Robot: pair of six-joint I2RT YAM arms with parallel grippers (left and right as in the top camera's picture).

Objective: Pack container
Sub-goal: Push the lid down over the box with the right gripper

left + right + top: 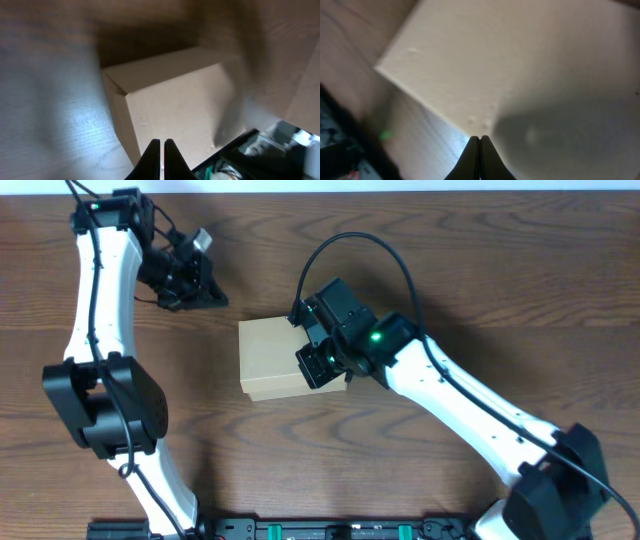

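Note:
The container (272,358) is a closed tan cardboard box at the middle of the wooden table. My right gripper (322,370) is shut and empty, moving over the box's right edge; the right wrist view shows the box lid (520,65) just below the closed fingertips (479,139). My left gripper (212,297) is shut and empty, raised over the table to the upper left of the box, apart from it. The left wrist view shows the box (175,100) ahead of its closed fingertips (161,143). No other items show.
The dark wooden table (450,270) surrounds the box. A black rail with green connectors (330,530) runs along the front edge. The right arm's wrist (260,150) shows at the lower right of the left wrist view.

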